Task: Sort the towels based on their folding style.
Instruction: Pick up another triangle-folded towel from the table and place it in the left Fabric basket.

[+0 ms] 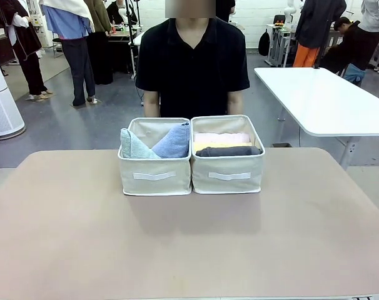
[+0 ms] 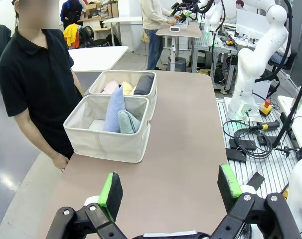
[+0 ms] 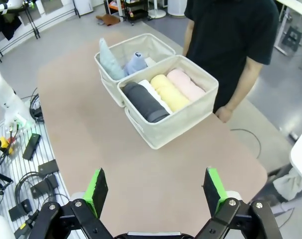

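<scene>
Two beige fabric bins stand side by side at the table's far middle. The left bin (image 1: 154,177) holds two cone-folded towels, a pale mint one (image 1: 134,147) and a lavender-blue one (image 1: 174,142). In the right bin (image 1: 228,175) lie rolled towels: dark grey (image 3: 144,101), white (image 3: 155,95), yellow (image 3: 169,92) and pink (image 3: 186,84). My left gripper (image 2: 171,188) is open above the table's side, well back from the bins. Equally wide open and holding nothing, my right gripper (image 3: 155,189) hangs high over the table's other side.
A person in a black shirt (image 1: 192,59) stands right behind the bins at the far edge, one hand (image 3: 223,114) resting at the table edge. A white table (image 1: 327,100) stands behind on the right. Cables (image 3: 31,169) lie beside the table.
</scene>
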Robot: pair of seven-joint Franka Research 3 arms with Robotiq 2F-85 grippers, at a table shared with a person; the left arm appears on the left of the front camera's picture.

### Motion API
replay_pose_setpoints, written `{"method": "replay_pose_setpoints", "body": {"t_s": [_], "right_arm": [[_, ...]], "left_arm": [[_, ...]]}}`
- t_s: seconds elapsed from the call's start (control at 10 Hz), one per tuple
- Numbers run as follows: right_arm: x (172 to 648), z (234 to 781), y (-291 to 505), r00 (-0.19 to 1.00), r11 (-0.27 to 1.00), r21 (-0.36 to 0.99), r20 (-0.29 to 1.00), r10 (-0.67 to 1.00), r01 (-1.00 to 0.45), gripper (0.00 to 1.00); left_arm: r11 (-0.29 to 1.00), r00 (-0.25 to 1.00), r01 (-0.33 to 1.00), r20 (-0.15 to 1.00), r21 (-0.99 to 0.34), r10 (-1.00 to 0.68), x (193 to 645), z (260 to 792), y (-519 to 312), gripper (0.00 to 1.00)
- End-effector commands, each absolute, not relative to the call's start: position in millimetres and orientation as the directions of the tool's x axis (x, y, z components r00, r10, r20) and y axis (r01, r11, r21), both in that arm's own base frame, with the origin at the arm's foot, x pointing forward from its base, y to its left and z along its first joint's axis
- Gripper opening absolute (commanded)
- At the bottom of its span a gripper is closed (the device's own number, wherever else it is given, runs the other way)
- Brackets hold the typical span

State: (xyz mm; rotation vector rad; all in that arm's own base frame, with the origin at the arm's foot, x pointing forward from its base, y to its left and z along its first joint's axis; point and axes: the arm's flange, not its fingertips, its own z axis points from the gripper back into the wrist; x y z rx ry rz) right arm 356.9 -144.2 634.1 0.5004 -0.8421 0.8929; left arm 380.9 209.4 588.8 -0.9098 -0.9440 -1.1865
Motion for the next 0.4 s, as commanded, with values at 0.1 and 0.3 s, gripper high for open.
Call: {"method": "replay_pose_setpoints", "body": {"t_s": [0.1, 0.3], "right_arm": [[356.2, 626.6, -142.3, 0.324, 0.531, 0.036, 0.825, 0.462, -0.847, 1.00], [356.2, 626.6, -142.3, 0.324, 0.531, 0.036, 0.825, 0.462, -0.847, 1.00]], "left_arm": [[0.136, 0.097, 0.989, 0.941, -0.056, -0.324, 378.4, 588.4, 209.5, 1.00], [0.136, 0.097, 0.989, 0.941, -0.056, -0.324, 378.4, 588.4, 209.5, 1.00]]}}
